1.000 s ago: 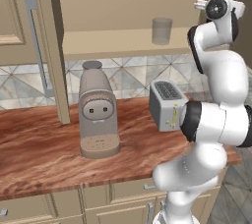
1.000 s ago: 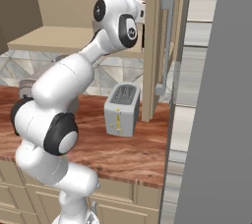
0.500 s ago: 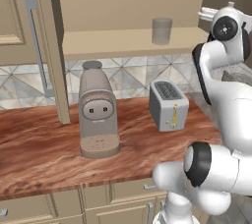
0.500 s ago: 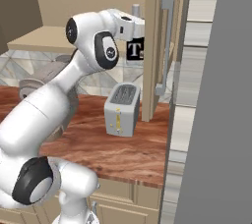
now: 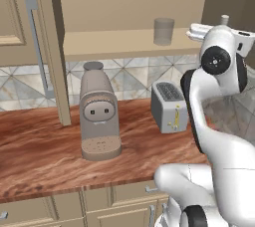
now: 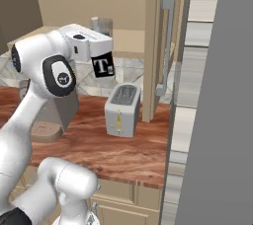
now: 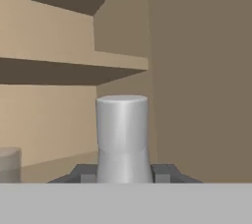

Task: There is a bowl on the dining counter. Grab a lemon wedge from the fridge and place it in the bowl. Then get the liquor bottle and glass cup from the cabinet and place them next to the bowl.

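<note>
In the hand view a grey cylinder, the top of the liquor bottle (image 7: 122, 134), stands upright between my two dark fingertips. My gripper (image 7: 123, 173) is shut on it, with one finger pad on each side. The glass cup (image 5: 163, 31) stands on the open cabinet's lower shelf, left of my hand; it also shows as the glass cup (image 7: 9, 165) at the left edge and the glass cup (image 6: 101, 25) behind my wrist. My hand (image 6: 94, 51) hovers at the right end of that shelf. The bowl and the lemon wedge are out of view.
On the wooden counter below stand a coffee machine (image 5: 99, 114) and a toaster (image 5: 169, 105). The cabinet shelf (image 5: 114, 44) runs above them, with an open door (image 5: 47, 47) at the left and another door (image 6: 163, 46) at the right. A grey fridge side (image 6: 217, 120) bounds the right.
The arm has folded back toward the base and its elbow has swung right. The hand has come a little lower and outward from the shelf. The jaws have kept the same width.
</note>
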Controlling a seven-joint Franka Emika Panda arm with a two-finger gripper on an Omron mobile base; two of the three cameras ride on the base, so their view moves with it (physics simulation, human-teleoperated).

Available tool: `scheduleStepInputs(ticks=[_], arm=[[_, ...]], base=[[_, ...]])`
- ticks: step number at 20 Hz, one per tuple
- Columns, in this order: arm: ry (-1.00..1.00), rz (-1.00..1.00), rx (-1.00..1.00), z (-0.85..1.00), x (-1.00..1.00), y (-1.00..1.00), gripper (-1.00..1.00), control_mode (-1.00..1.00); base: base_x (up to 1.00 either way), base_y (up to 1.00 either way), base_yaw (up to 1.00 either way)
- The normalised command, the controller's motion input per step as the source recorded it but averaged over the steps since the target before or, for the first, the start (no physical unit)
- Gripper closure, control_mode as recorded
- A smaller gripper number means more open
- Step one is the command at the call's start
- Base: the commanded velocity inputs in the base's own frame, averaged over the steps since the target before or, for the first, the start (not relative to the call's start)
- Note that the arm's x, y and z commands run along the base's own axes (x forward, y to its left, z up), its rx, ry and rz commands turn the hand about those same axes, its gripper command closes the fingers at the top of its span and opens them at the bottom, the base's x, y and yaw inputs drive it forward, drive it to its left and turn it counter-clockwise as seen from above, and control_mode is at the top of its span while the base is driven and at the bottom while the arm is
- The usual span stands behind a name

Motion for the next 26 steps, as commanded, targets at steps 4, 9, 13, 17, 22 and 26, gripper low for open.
scheduleStepInputs(ticks=[4,9,13,17,22,26], arm=[[0.0,0.05,-0.07,-0.04,-0.99,0.81,1.0,-1.0],[0.0,0.07,-0.05,-0.1,-0.96,0.66,1.0,-1.0],[0.0,0.09,-0.04,-0.1,-0.97,0.5,1.0,-1.0],[0.0,0.03,-0.01,-0.04,-0.25,0.14,1.0,1.0],[0.0,0.0,0.0,0.0,0.0,0.0,1.0,1.0],[0.0,0.0,0.0,0.0,0.0,0.0,1.0,1.0]], base=[[0.0,0.0,0.0],[0.0,0.0,0.0],[0.0,0.0,0.0],[-0.74,0.48,0.12],[-0.91,0.82,0.29],[-0.7,0.78,0.43]])
